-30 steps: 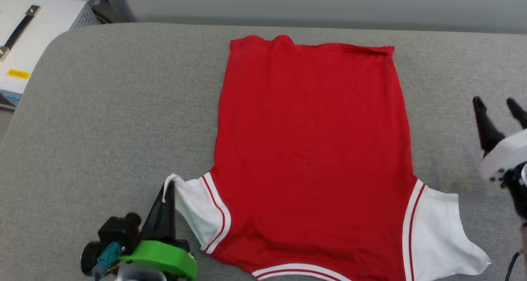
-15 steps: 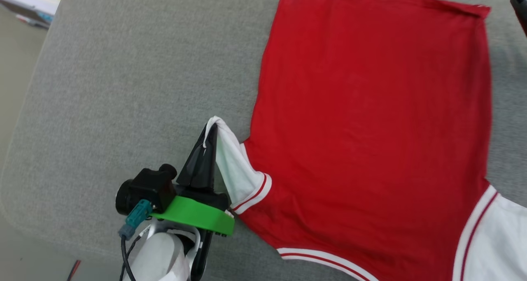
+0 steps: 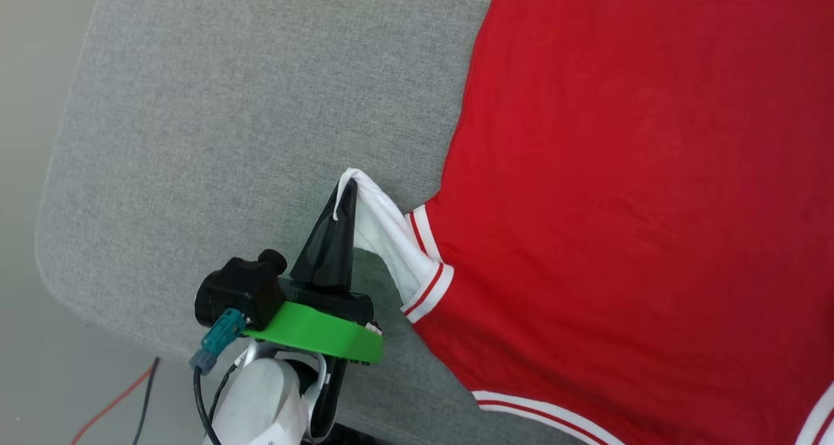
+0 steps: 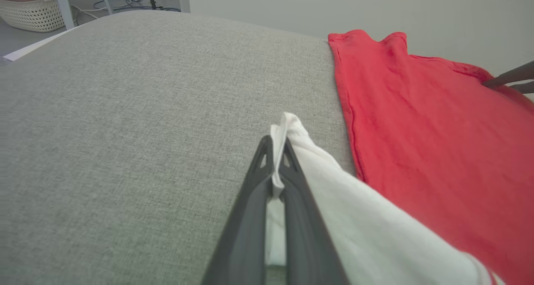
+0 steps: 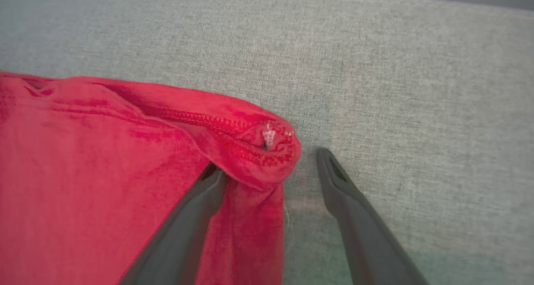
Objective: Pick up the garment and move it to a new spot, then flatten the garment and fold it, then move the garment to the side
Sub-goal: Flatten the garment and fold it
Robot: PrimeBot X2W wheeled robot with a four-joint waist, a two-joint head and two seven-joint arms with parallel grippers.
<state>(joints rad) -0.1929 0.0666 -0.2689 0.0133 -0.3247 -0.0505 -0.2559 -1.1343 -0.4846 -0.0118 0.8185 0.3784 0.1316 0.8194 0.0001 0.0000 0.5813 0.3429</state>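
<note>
Big grey fabric pad (image 3: pixel 228 106) with rounded corners, pale floor (image 3: pixel 32 380) around it, red cable (image 3: pixel 116 401) trailing down there, wicker basket (image 4: pixel 29 13) way back. The garment (image 3: pixel 619 204) lies spread flat on the pad, red with white sleeves and striped trim. Left gripper (image 3: pixel 348 187) is pinched tight on a white sleeve (image 3: pixel 388 233) edge, tenting it up. Right gripper (image 5: pixel 269 162) is spread wide, fingers either side of the curled hem corner (image 5: pixel 258 151).

Soft matt garment (image 3: pixel 619 171), coarse woven surface (image 3: pixel 228 106)
</note>
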